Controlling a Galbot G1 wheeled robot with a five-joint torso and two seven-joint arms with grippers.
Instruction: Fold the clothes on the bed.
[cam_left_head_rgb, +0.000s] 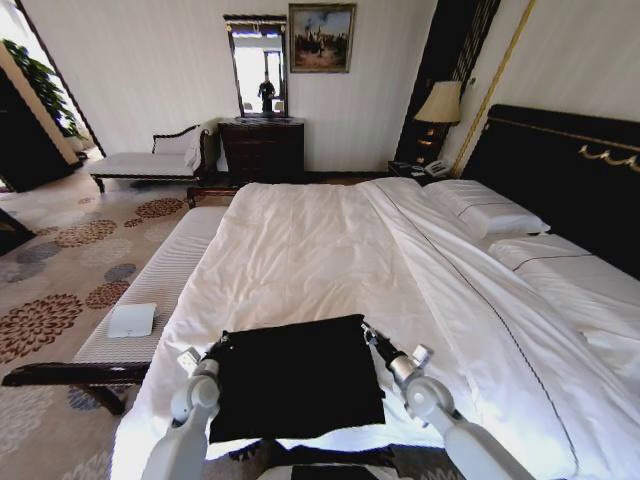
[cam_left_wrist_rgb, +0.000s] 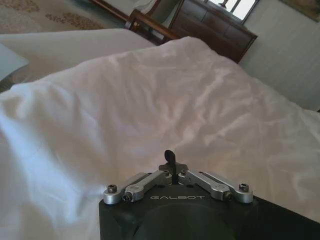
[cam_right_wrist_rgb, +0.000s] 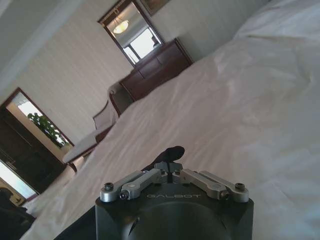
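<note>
Both pincers are pinched tight on the shirt (cam_left_head_rgb: 295, 378) — the left pincer (cam_left_head_rgb: 215, 347) on one far corner, the right pincer (cam_left_head_rgb: 370, 335) on the other, with a black nub of cloth poking from each. The risk is that so thin a bite could slip if the arms pull unevenly, skewing the fold. The shirt looks like a flat black rectangle stretched between them, lying on the bed (cam_left_head_rgb: 330, 250) at its near edge, no lettering showing.

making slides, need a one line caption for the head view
Both grippers, left and right, pinch the black T-shirt's far corners on the white bed.
</note>
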